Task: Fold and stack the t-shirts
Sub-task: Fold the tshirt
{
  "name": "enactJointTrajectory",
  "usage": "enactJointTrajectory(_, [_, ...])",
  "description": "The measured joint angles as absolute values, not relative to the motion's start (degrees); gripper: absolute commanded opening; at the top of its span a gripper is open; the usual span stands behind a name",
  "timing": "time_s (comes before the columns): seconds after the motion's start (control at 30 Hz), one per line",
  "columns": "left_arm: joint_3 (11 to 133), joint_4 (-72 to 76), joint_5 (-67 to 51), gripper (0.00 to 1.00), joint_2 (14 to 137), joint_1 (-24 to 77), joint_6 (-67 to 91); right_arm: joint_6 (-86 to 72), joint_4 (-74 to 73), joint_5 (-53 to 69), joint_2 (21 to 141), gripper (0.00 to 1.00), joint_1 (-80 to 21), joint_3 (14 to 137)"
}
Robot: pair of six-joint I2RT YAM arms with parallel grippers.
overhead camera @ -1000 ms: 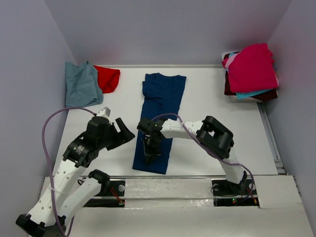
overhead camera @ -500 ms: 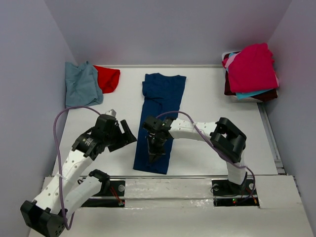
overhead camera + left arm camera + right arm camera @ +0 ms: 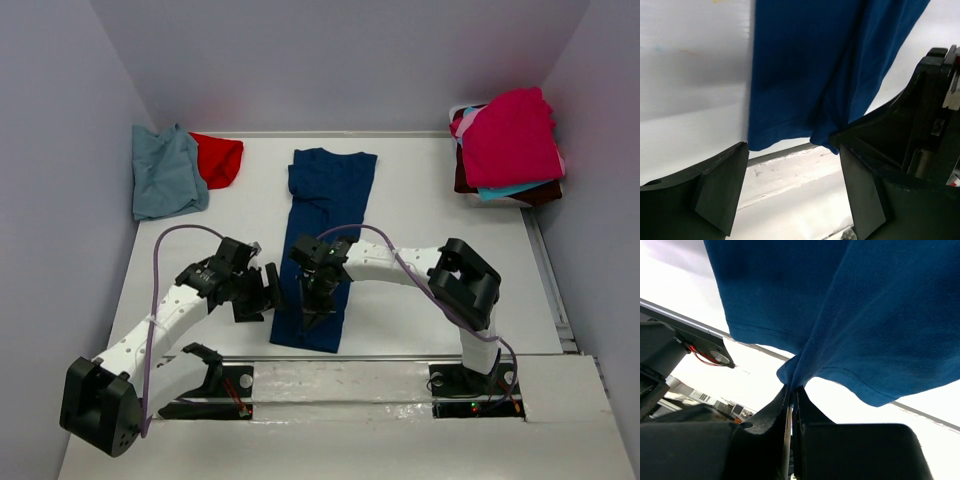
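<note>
A navy t-shirt (image 3: 330,195) lies as a long folded strip down the middle of the table. My right gripper (image 3: 313,314) is shut on a bunched bit of its near hem (image 3: 790,374), lifting it slightly. Just left of that hem hangs my left gripper (image 3: 262,298), open with nothing between its fingers (image 3: 720,190); the navy cloth (image 3: 810,70) shows just beyond them. A blue-grey tee (image 3: 165,175) and a red tee (image 3: 220,160) lie at the back left. At the back right sits a pile with a magenta tee (image 3: 510,135) over turquoise (image 3: 500,190) and maroon (image 3: 465,182).
A metal rail (image 3: 400,357) runs along the table's near edge, just in front of the navy hem. Grey walls close in the left, back and right sides. A purple cable (image 3: 165,250) loops off the left arm. The left arm's base mount (image 3: 670,352) shows with red wires.
My left arm has swung down and to the right, bringing its open gripper beside the navy tee's near-left hem. The right gripper has kept its hold on the hem, shifting only slightly.
</note>
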State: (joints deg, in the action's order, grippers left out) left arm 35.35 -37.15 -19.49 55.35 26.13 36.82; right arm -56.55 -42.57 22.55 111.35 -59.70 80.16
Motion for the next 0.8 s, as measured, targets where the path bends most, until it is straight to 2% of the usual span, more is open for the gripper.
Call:
enactJointTrajectory(0.53, [27.05,-24.51,-37.04,0.85,58.11,26.02,37.63,-56.8,-43.09,22.41,111.24,0.07,-59.7,80.18])
enactJointTrajectory(0.8, [24.27,-22.28,-39.03,0.85,58.13,25.76,39.16,-56.8,-44.14,22.2,110.91,0.07,-59.7,80.18])
